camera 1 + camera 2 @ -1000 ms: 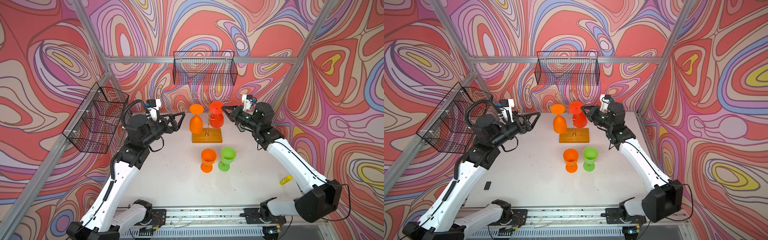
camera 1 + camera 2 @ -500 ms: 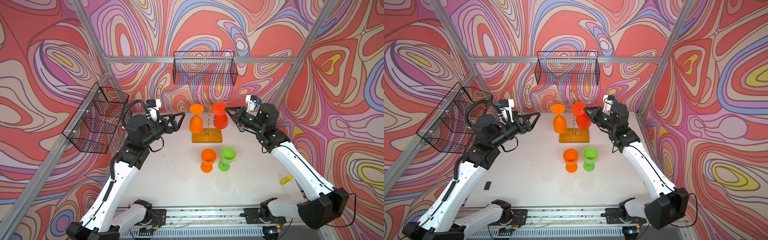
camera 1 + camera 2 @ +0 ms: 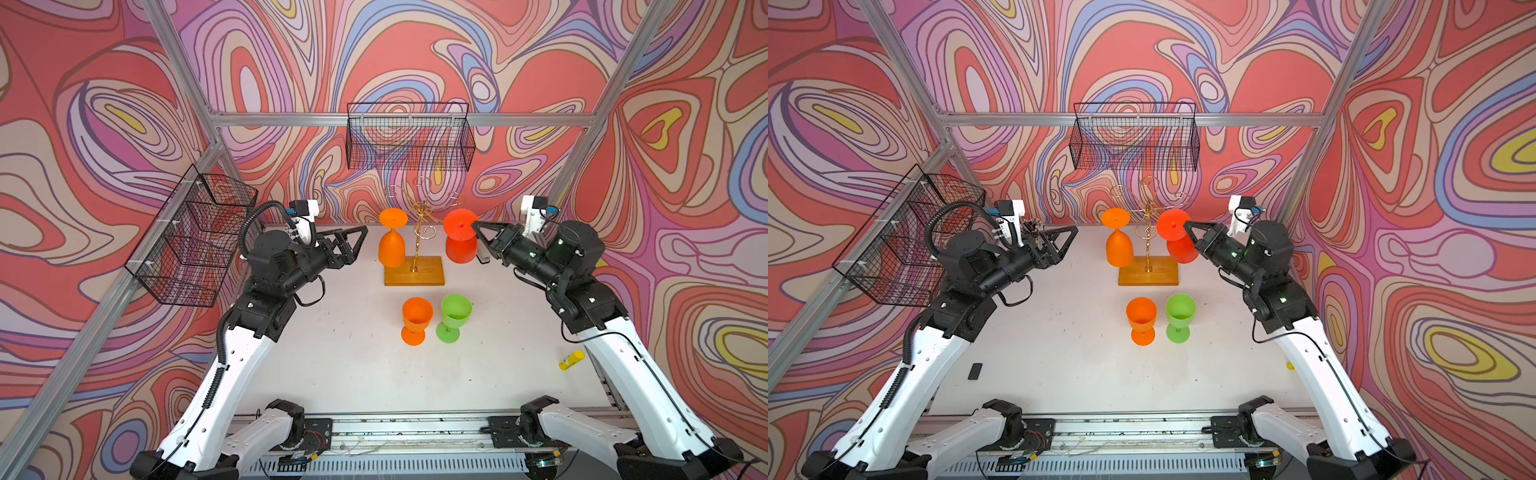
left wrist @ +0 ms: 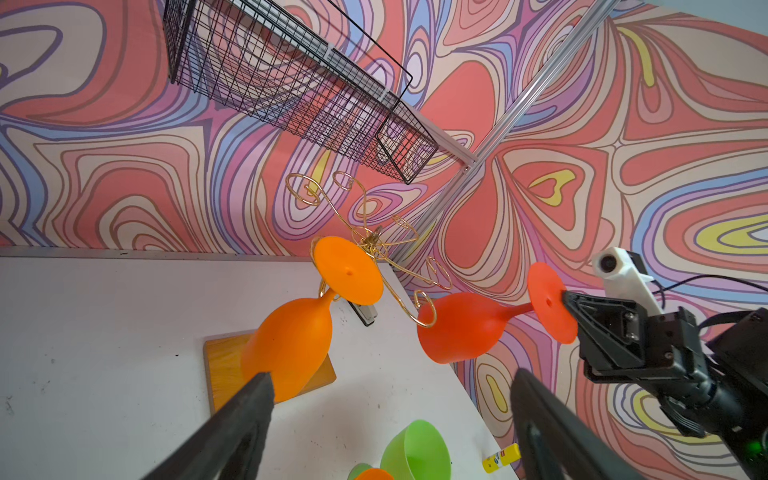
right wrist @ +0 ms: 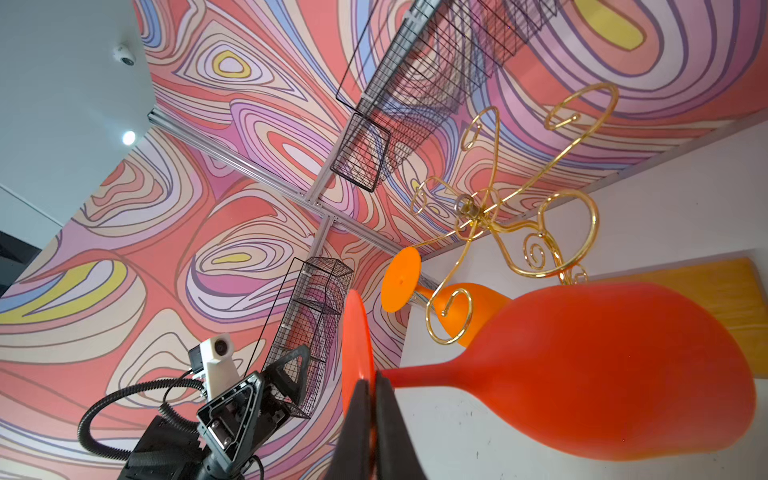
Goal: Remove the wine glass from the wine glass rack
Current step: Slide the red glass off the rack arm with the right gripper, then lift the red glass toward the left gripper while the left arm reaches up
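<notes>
So the red wine glass is already off the wine glass rack here. It's held upside down in the air just to the right of the rack, foot up and bowl down, tilted a bit. No gold hook is seen around its stem in the right wrist view. The right fingers are clamped tight on the rim of the glass's round foot, a proper edge pinch. From the left wrist view the bowl looks lifted clear of the counter.

The left fingers are spread wide with nothing gripped between them. They're parked in the air left of the rack and aimed at the orange wine glass. That one is hung upside down on the rack's left side, near the fingers but not touched.

Two more are stood upright on the counter in front of the rack's wooden base: an upright orange glass and a green glass. They're right beside each other, but whether they touch can't be told. A small yellow tube is lying on the counter over by the right arm.
</notes>
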`<state>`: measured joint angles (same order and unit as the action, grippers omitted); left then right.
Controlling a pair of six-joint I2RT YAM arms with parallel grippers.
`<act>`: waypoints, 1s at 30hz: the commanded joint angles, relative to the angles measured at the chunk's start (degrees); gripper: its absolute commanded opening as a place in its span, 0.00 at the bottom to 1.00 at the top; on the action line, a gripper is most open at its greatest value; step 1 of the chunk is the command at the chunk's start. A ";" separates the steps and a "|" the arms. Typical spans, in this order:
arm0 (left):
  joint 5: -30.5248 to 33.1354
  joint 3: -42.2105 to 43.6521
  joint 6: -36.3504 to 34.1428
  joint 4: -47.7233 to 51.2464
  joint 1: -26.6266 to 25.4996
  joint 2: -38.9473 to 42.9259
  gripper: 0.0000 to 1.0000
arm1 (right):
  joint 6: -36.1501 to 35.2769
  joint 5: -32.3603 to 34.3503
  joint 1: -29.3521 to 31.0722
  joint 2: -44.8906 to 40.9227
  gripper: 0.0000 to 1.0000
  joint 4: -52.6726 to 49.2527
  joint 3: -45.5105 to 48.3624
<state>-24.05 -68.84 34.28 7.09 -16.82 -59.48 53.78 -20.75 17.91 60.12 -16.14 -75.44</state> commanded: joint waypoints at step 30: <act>-40.31 -5.52 37.32 -74.49 0.38 -31.05 0.85 | 25.91 -16.56 -0.25 11.40 0.00 70.84 6.93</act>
<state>-58.65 -71.31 62.81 -48.07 -16.78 -89.32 72.29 -35.57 17.91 70.28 42.04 -69.78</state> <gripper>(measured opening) 0.850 0.048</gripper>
